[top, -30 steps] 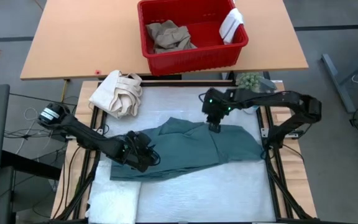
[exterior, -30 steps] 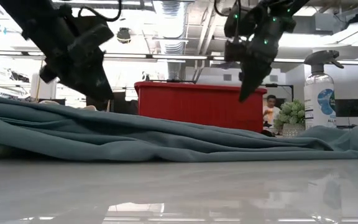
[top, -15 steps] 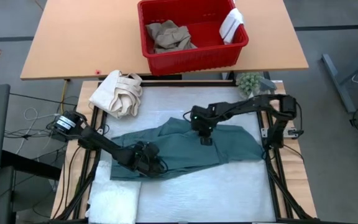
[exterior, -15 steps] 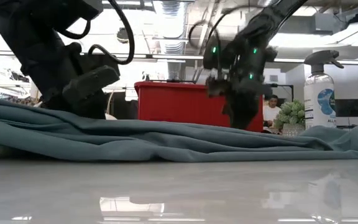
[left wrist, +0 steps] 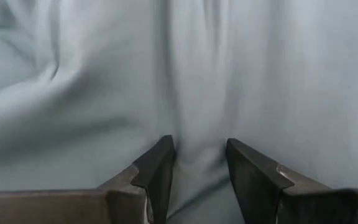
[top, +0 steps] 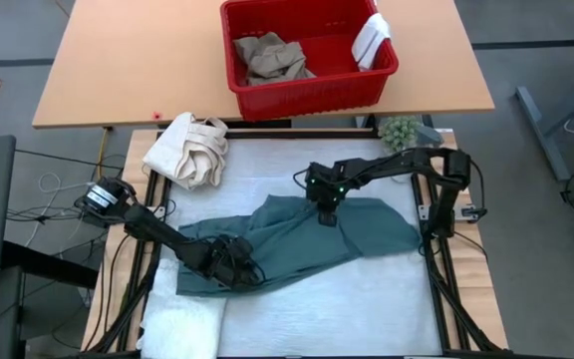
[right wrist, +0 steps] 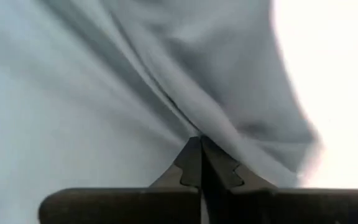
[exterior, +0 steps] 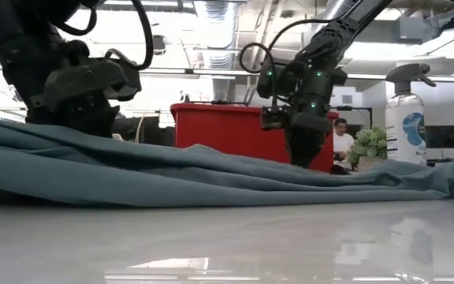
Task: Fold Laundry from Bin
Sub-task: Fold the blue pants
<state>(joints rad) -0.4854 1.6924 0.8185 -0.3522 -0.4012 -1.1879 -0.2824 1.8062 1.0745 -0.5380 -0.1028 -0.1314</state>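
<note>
— Where is the laundry?

— The teal garment (top: pixel 307 237) lies spread across the white counter (top: pixel 367 309) in the middle of the high view, creased, running from lower left toward centre right. The trousers (top: pixel 270 57) lie bunched in the left half of the red bin (top: pixel 307 92) at upper centre, on the wooden counter (top: pixel 118 60). A small white cloth (top: pixel 372 38) hangs over the bin's right rim. A white towel (top: pixel 180 324) lies at the lower left, by the garment's lower-left end.

— And your jaws?

— My right jaws (top: pixel 328 211) are down at the garment's upper edge, just right of centre, pinched shut on a fold of it; in my right wrist view (right wrist: pixel 201 163) the tips meet with a ridge of teal rising from them. My left jaws (top: pixel 235 271) are on the garment's lower-left part. In my left wrist view (left wrist: pixel 197 168) they stand partly apart with a pleat of teal between the two tips, not clamped on it.

— Anything else there?

— A cream canvas bundle (top: pixel 187 150) lies at upper left of the white counter, apart from the garment. In the low view a spray bottle (exterior: pixel 405 110) stands at the right.
</note>
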